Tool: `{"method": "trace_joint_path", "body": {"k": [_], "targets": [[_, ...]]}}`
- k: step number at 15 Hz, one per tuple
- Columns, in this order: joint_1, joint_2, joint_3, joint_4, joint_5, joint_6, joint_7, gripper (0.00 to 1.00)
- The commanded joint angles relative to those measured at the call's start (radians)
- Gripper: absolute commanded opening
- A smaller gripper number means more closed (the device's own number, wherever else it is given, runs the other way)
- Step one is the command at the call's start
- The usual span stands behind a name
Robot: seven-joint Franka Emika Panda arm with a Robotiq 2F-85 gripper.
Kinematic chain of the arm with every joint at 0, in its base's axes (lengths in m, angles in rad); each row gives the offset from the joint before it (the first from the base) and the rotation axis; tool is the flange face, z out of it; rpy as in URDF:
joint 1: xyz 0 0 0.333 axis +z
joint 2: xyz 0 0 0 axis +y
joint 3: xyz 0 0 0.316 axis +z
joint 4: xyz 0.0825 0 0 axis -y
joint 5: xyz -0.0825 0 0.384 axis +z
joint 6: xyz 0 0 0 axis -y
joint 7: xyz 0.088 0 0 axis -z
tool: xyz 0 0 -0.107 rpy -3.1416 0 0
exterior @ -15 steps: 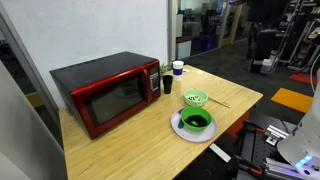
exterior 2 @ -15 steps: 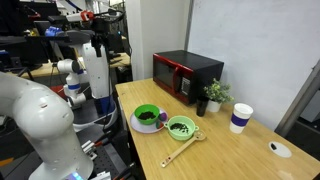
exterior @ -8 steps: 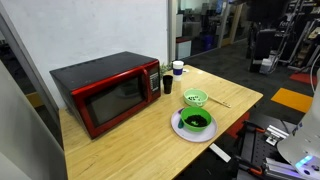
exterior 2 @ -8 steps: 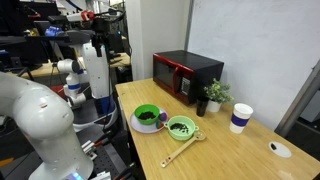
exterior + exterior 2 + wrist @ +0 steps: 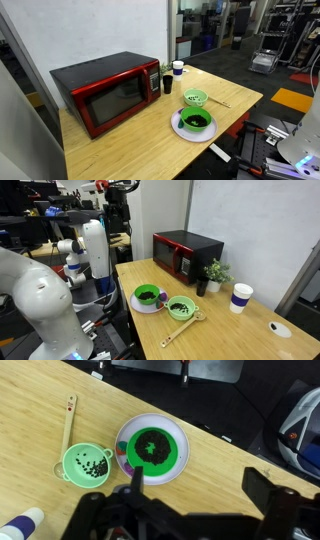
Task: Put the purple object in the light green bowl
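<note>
**A:** Which step is this?

**B:** The reach, I'd judge; nothing is picked up yet. In the wrist view the claw (image 5: 185,515) hangs above the worktop (image 5: 40,395), its two dark fingers plain along the bottom edge. Its jaws stand wide apart.

**A:** What lies around it, from the left?

**B:** Far left of the claw, a white and blue cup (image 5: 20,523) is cut off by the frame. Next comes a wooden spoon (image 5: 68,418), then just beside it the light green bowl (image 5: 88,464), with dark bits inside. Closer in, slightly left of the claw and ahead of it, the purple object (image 5: 137,474) sits at the edge of the pale plate (image 5: 178,468). The dark green bowl (image 5: 152,448) stands on that plate, ahead of the claw.

**A:** So the next move?

**B:** Probably to move across, still high, toward the white and blue cup's side of the table, then come down with a jaw on either side of the purple object, close, lift, and carry it left to the light green bowl. The dark green bowl is close by, so the descent needs care.

**A:** What is unclear?

**B:** The purple object's near end runs into the claw's dark outline, so its shape is uncertain, as is whether it touches the dark green bowl. In an exterior view, the light green bowl (image 5: 181,307) is plain, but the purple object is too small to be sure of.
</note>
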Motion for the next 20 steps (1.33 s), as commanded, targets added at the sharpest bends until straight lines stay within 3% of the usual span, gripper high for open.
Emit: {"method": "trace_joint_path", "body": {"k": [1, 7, 20], "targets": [[-0.046, 0.151, -0.081, 0.148, 0.017, -0.006, -0.072, 1.0], [-0.115, 0.406, -0.202, 0.302, 0.07, 0.039, -0.103, 1.0], [-0.179, 0.768, -0.214, 0.416, 0.09, 0.118, -0.083, 1.0]]}}
